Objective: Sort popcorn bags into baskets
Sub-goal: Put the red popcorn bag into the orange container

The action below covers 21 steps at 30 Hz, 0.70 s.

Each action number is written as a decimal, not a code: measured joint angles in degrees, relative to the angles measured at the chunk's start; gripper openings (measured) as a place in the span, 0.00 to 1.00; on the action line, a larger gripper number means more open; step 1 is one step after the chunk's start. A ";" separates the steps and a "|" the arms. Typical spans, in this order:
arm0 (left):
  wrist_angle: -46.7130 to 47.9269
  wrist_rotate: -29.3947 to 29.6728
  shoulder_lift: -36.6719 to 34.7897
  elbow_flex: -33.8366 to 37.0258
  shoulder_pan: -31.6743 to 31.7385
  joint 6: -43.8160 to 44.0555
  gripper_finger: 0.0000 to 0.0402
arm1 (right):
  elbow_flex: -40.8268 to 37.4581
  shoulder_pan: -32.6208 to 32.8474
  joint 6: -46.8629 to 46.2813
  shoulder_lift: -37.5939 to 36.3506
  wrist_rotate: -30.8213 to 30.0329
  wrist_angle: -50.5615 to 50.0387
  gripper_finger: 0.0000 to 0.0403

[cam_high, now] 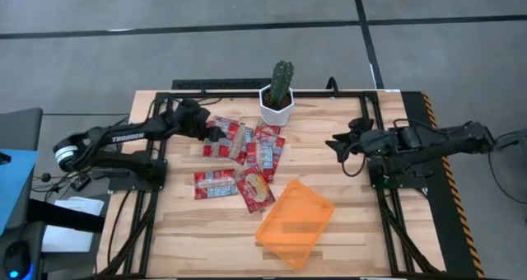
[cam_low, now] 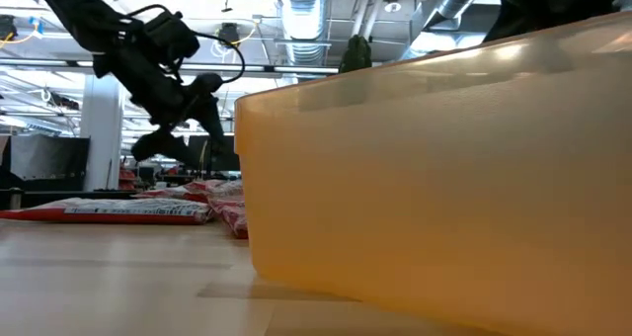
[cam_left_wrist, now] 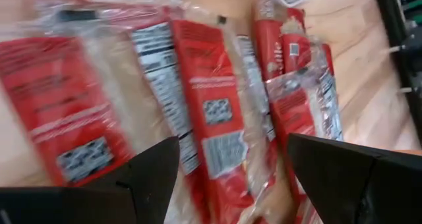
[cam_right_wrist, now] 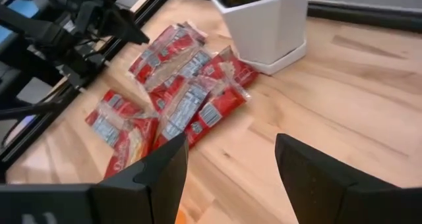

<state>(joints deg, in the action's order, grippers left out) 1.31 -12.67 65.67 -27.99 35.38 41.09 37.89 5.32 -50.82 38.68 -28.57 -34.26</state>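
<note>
Above the far-left edge of a cluster of flat red foil popcorn bags [cam_high: 240,161], the left end effector [cam_high: 206,125] hangs with its two dark fingers spread apart, nothing between them. From the wrist, the crinkled, glossy packets with white label panels fill the gap between those fingers, the nearest bag [cam_left_wrist: 217,112] lying directly beneath and its long axis running roughly across the line between the fingertips rather than along it, so no turn of the wrist looks needed before a clean pinch. None of the packets has yet reached the shallow translucent orange plastic tray [cam_high: 296,223], which sits empty on the pale slatted wooden desk [cam_high: 354,198] at the near side, just beside the closest bag. Across the desk, the right end effector [cam_high: 339,145] waits well clear of the pile, fingers also open and empty, facing the bags from the other side. A white hexagonal pot holding a green cactus [cam_high: 278,99] stands at the far edge, touching nothing but close to the pile. The left arm is plainly nearer.
</note>
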 joint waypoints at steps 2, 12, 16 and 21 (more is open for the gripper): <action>-3.81 -0.06 1.68 0.02 -0.72 0.66 0.67 | 0.00 -0.77 0.08 0.00 -0.01 -0.15 0.63; -12.54 -5.46 13.46 -0.02 -2.63 3.22 0.67 | -2.99 -2.16 0.27 0.01 0.02 2.14 0.63; -17.12 -6.23 17.95 -0.02 -3.19 4.85 0.67 | -3.60 -2.16 0.32 0.00 -0.01 3.44 0.63; -19.96 -7.96 23.44 -0.19 -3.20 8.35 0.55 | -3.63 -2.16 0.77 0.00 -0.20 3.43 0.63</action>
<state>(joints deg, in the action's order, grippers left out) -18.66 -20.64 89.11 -28.18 32.18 49.44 34.26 3.16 -50.06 38.68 -28.77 -30.83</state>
